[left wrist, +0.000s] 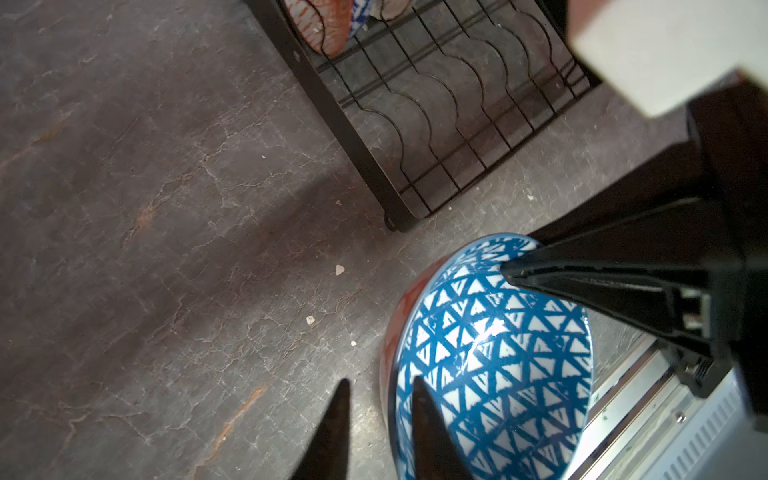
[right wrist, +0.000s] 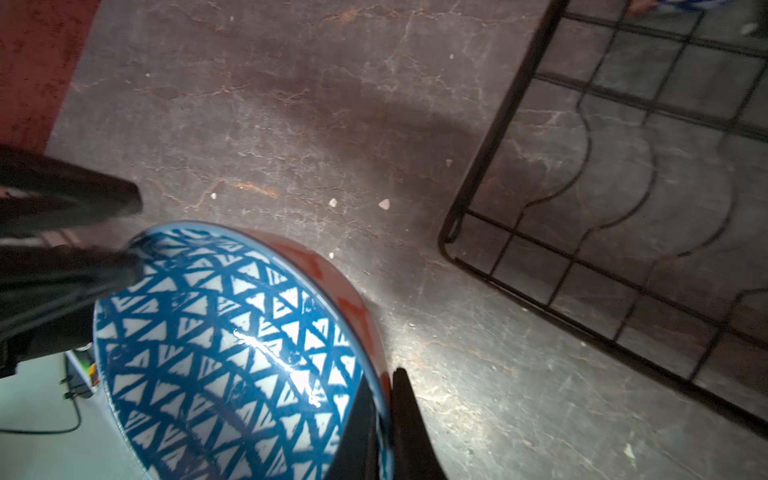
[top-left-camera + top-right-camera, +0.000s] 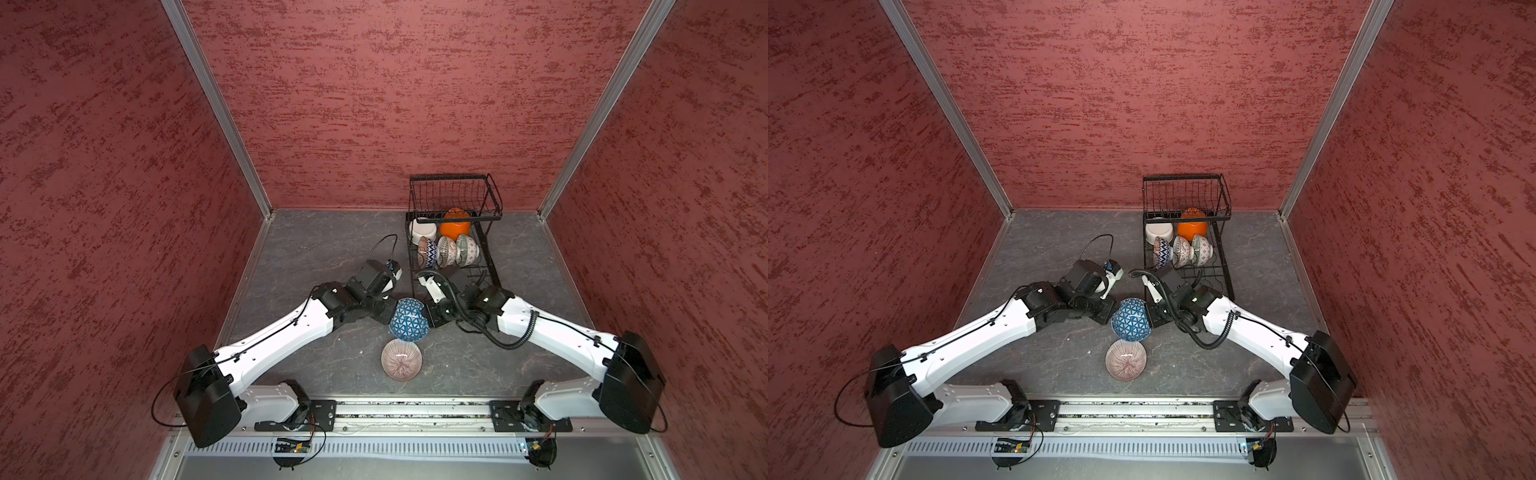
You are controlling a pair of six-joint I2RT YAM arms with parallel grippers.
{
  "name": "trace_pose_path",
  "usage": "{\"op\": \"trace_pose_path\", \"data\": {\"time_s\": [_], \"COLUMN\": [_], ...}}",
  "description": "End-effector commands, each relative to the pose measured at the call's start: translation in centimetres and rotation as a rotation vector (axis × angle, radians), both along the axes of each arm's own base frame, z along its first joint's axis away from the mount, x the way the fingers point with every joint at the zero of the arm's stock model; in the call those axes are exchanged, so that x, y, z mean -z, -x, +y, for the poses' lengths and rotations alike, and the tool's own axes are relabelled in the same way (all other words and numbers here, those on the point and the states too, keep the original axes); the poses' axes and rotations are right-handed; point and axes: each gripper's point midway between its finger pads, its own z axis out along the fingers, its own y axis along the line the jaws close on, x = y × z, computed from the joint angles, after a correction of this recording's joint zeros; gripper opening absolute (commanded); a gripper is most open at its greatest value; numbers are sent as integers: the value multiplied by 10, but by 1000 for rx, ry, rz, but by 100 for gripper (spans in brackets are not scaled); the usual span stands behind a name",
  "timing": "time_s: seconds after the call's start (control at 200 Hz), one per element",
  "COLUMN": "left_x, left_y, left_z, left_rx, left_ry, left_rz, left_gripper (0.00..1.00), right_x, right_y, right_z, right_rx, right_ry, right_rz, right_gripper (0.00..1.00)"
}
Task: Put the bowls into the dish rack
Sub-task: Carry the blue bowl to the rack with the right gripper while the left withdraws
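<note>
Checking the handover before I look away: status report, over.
Left end effector open, astride rim of blue bowl. Right end effector shut on it. Striped bowl on table; nothing blocking rack.

The middle bowl (image 3: 409,321) sits between the left gripper (image 3: 390,318) and the right gripper (image 3: 430,319), just before the dish rack (image 3: 494,266). The front bowl (image 3: 402,360) lies just before it. 5 bowls (image 3: 446,251) stand in the rack.

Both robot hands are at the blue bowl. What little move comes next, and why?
Probably the left gripper backs off: its jaws stand open around the rim of the blue bowl, while the right gripper pinches it, ready for the dish rack.
</note>
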Motion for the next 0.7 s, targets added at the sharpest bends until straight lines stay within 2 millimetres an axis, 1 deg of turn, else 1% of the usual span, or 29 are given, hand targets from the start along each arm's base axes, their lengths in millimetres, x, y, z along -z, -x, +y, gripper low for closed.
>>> {"op": "trace_pose_path", "data": {"time_s": [0.0,0.01,0.09,0.18,0.331,0.436,0.566,0.691], "left_x": [-17,-18,-22,-32,-45,-50,-56,-60], "left_y": [-19,-21,-30,-41,-48,-47,-40,-35], "left_z": [0,1,9,17,26,31,31,30], "left_rx": [-67,-73,-126,-185,-233,-250,-235,-219], "left_ry": [20,19,17,54,166,231,320,377], "left_rz": [-65,-69,-82,-101,-117,-115,-100,-94], "left_gripper": [97,100,100,99,99,100,99,100], "right_x": [-27,-27,-29,-35,-43,-48,-65,-80], "right_y": [-17,-18,-22,-27,-35,-44,-54,-64], "right_z": [-9,-10,-19,-26,-33,-47,-60,-78], "right_rx": [79,85,123,156,193,258,327,419], "right_ry": [4,8,42,57,94,155,193,250], "right_rz": [-101,-104,-132,-161,-200,-238,-295,-356], "right_gripper": [0,0,0,0,0,0,0,0]}}
